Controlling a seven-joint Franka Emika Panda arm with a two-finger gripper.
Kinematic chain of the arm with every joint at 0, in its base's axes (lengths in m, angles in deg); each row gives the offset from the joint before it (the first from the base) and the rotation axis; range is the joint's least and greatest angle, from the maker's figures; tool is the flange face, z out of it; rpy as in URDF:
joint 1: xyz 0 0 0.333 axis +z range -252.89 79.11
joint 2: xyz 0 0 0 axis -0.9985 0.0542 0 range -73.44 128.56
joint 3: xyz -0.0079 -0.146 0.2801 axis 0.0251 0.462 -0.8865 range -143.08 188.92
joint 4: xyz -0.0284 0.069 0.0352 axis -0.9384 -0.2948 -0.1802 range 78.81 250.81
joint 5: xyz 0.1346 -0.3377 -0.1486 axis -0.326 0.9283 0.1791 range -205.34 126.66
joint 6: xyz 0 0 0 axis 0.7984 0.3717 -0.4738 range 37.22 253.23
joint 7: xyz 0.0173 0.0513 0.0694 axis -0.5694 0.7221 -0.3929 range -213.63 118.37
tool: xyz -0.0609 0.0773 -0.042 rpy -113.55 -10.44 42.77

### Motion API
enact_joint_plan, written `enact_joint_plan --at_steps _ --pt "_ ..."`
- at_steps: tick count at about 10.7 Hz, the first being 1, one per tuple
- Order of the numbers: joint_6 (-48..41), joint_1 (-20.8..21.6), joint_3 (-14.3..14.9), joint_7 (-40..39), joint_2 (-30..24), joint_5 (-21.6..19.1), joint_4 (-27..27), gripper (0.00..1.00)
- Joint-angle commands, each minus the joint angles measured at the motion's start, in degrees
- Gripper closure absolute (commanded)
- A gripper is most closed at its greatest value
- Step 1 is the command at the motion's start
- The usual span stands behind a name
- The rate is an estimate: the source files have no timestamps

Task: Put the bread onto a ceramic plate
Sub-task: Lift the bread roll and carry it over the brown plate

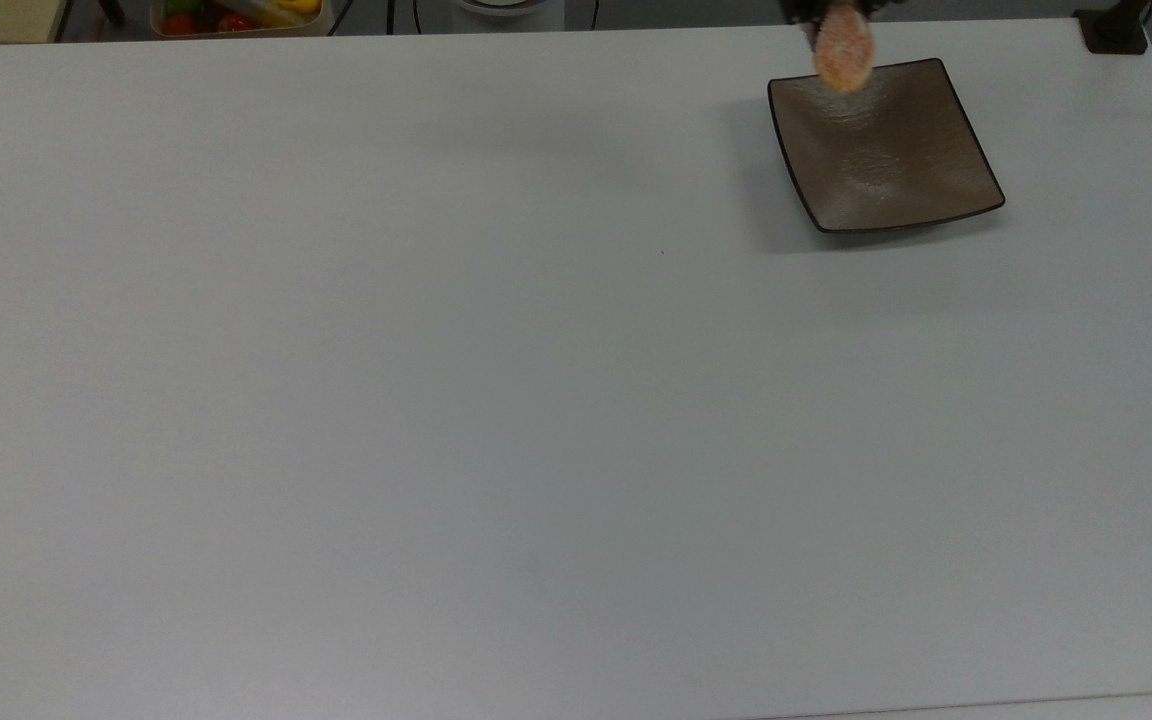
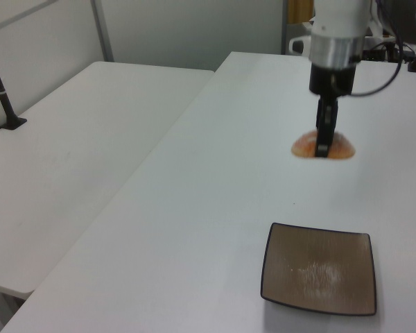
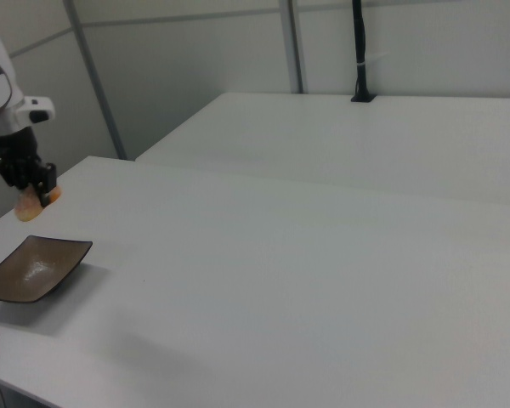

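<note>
The small orange-brown speckled bread [image 1: 844, 50] hangs in the air over the far edge of the square brown ceramic plate [image 1: 896, 160] at the top view's upper right. My gripper [image 2: 324, 147] is shut on the bread [image 2: 341, 148], its dark fingers pinching the loaf across its middle. In the left view the loaf hovers above the table, farther back than the plate [image 2: 319, 270]. The right view has the bread [image 3: 32, 204] held just above the plate [image 3: 34, 268] at the far left.
A bin of colourful fruit [image 1: 236, 14] stands beyond the table's far edge at the top view's upper left. A black clamp post [image 1: 1116, 28] sits at the far right corner. A second white table [image 2: 69, 152] adjoins on the left view's left.
</note>
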Motion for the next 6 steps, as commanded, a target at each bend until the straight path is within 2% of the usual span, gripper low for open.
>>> enact_joint_plan --at_steps 1,4,6 --pt "7.32 5.86 -1.20 7.78 6.90 2.31 -1.76 0.64" --pt "12.51 10.62 -1.20 15.51 13.41 9.07 -1.32 0.64" --pt "13.93 11.07 -1.20 16.68 16.84 9.97 -0.88 0.64"
